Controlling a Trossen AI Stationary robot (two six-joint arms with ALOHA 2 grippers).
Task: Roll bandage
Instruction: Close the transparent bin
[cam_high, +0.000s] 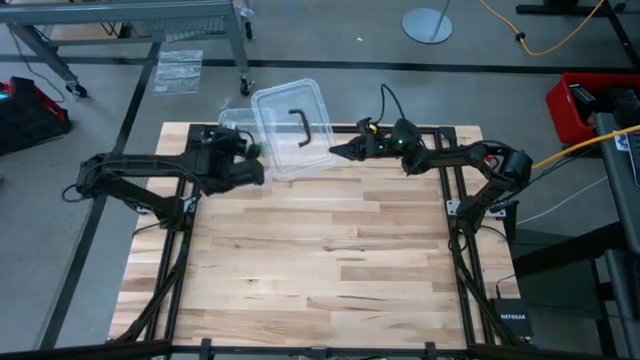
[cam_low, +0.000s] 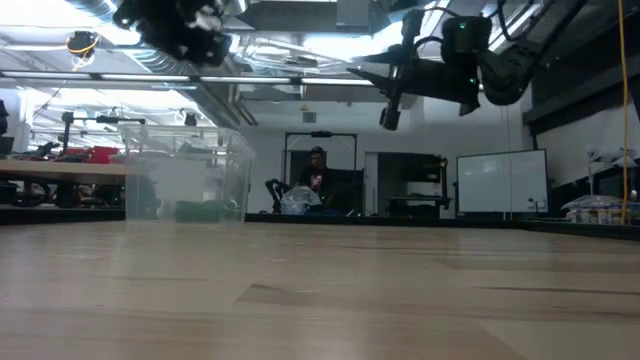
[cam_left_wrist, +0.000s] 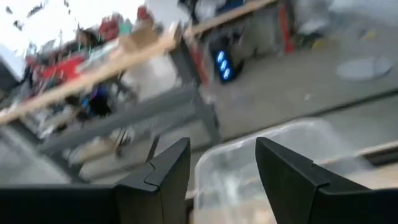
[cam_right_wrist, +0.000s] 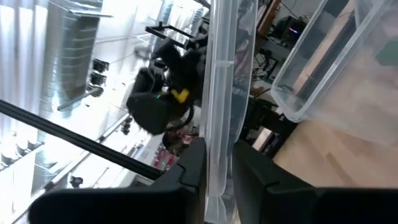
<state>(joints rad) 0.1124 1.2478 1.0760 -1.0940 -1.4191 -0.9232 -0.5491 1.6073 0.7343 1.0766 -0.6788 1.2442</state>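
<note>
Butcher-block table (cam_high: 320, 260) fills the high view, bare wood across most of it, all the action crowded at the far edge. Left gripper (cam_high: 250, 160) sits near the far left corner, just beside a clear plastic box (cam_high: 238, 125), and its own wrist view shows the two dark fingers (cam_left_wrist: 168, 177) standing well apart with nothing between them, the box's rim showing beyond. Moving right, a clear lid (cam_high: 292, 128) with a black handle (cam_high: 298, 122) is tilted up over the far edge, between the two arms. Right gripper (cam_high: 342, 152) has the lid's edge, and the right wrist view settles it: fingers (cam_right_wrist: 189, 171) pinched together on the thin clear rim, which runs up between them. That same view catches the left arm beyond the lid and the open box off to one side, with a faint green patch behind its wall.

The low view gives what the overhead cannot: both grippers hang well above the wood, and the box (cam_low: 185, 180) stands on the far left part of the table with the bandage (cam_low: 205, 211) lying green on its floor. Behind, a person (cam_low: 316, 175) sits in the room.
</note>
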